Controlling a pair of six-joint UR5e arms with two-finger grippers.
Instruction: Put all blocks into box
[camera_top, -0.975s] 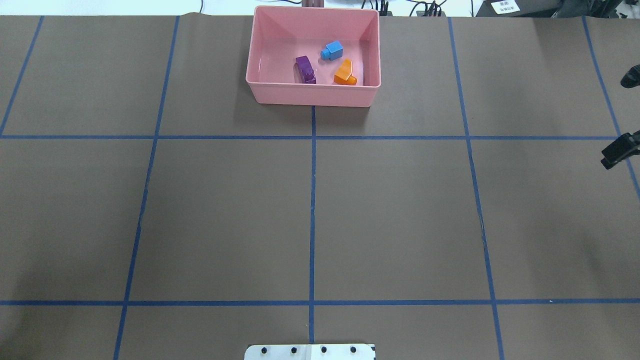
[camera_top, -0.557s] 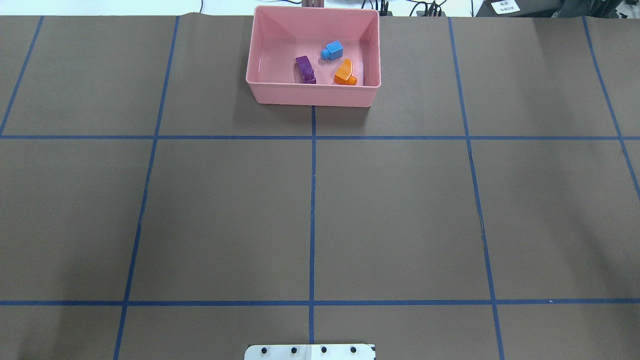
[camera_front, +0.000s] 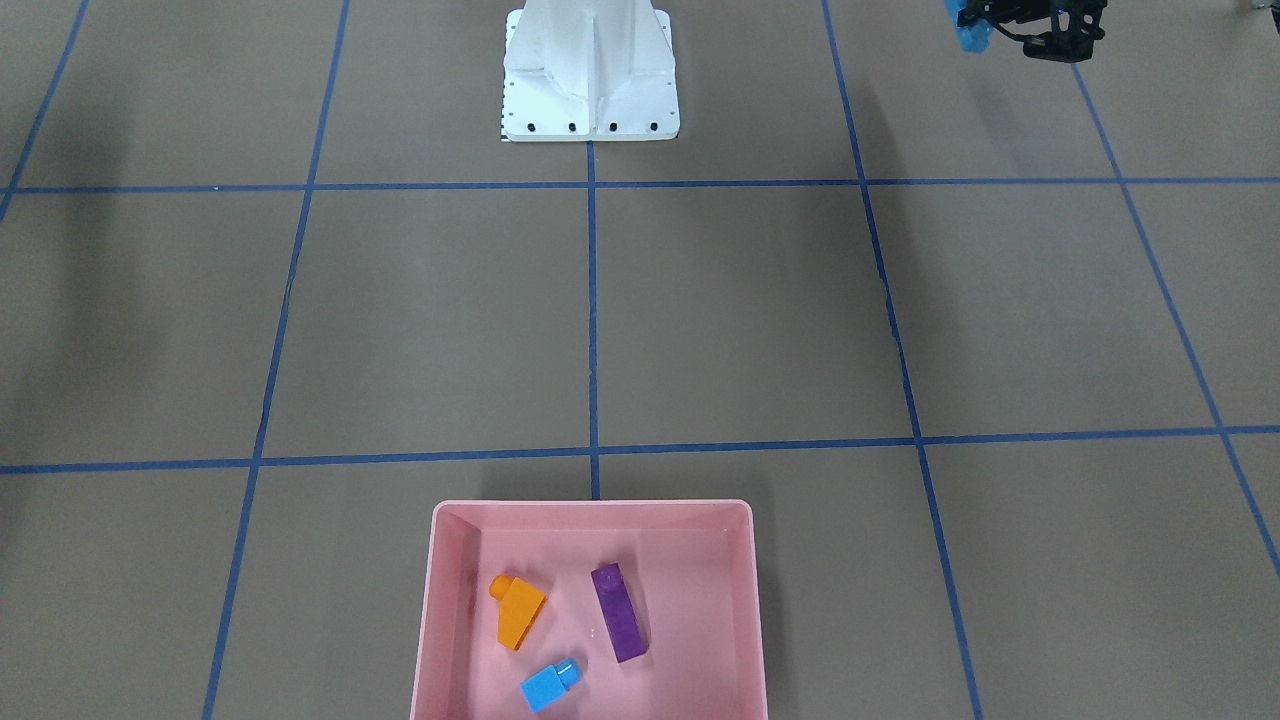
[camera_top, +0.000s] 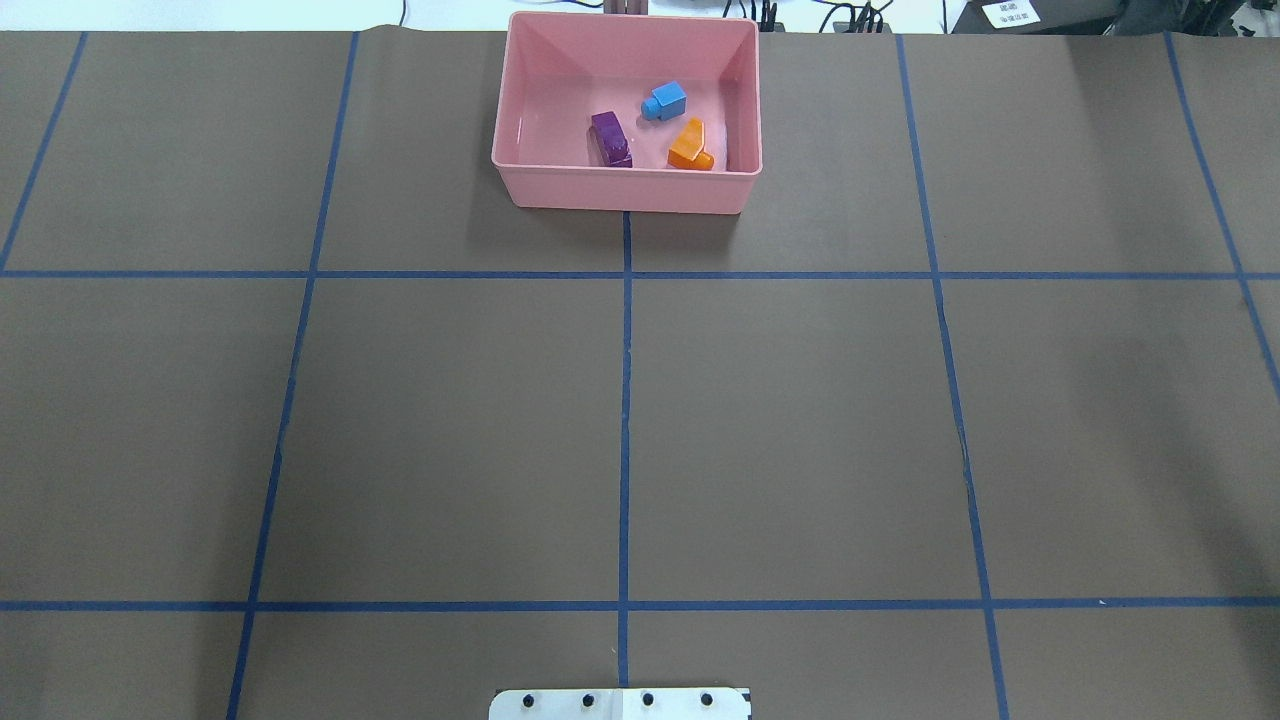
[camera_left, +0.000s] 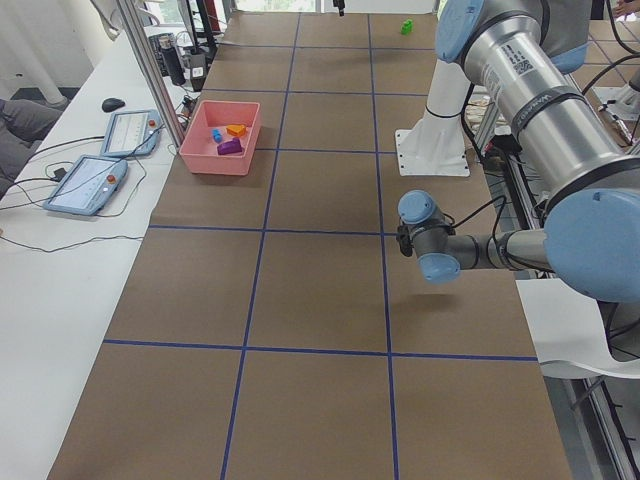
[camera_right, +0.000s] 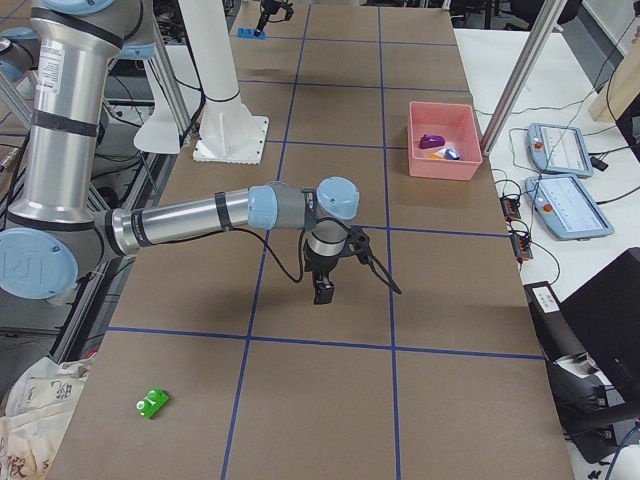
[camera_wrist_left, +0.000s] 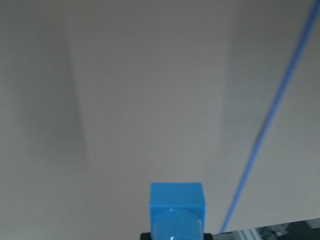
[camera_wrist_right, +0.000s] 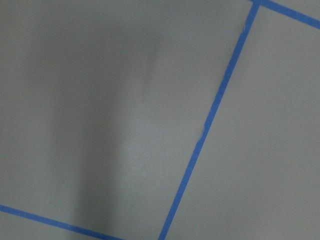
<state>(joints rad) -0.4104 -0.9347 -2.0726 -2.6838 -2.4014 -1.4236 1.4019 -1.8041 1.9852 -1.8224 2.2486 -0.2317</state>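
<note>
The pink box (camera_top: 625, 188) (camera_front: 440, 620) stands at the table's far middle edge. Inside it lie an orange sloped block (camera_top: 690, 146), a long purple block (camera_top: 610, 138) and a small light-blue block (camera_top: 664, 101). Another light-blue block (camera_front: 971, 37) (camera_wrist_left: 177, 207) is held above the table with my left gripper (camera_front: 990, 30) shut on it, near the robot's side at its left. A green block (camera_right: 152, 403) lies near the table's right end. My right gripper (camera_right: 323, 292) hangs over the table's middle right; whether it is open or shut I cannot tell.
The white robot base plate (camera_front: 590, 115) sits at the near middle edge. Blue tape lines divide the brown table. Two tablets (camera_right: 570, 205) lie on the white side table beyond the box, beside an upright metal post (camera_left: 150, 70).
My right gripper's dark fingertips showed at the overhead view's right edge a second ago and have since left that view. The box and its blocks have not moved.
</note>
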